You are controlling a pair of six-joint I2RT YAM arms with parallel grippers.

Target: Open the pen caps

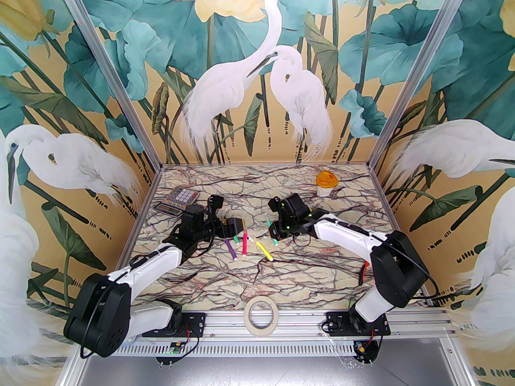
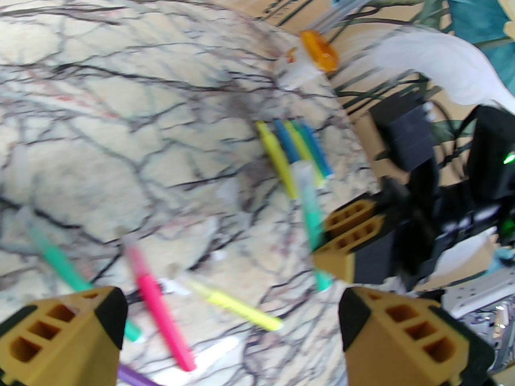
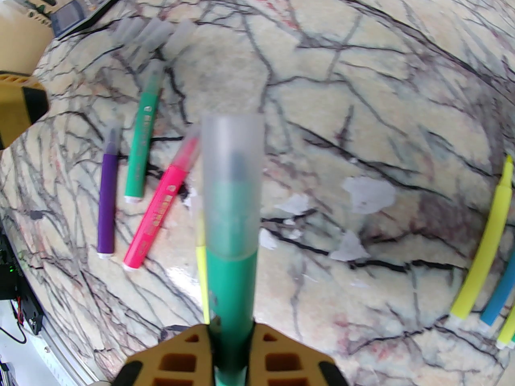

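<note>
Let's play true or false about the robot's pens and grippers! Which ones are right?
1. The right gripper holds a green pen. True.
2. That pen's cap is already off. False: the clear cap is on its tip.
3. The left gripper is open and empty. True.
4. The purple pen stands upright. False: it lies flat on the table.
5. Some loose caps lie on the table. True.
</note>
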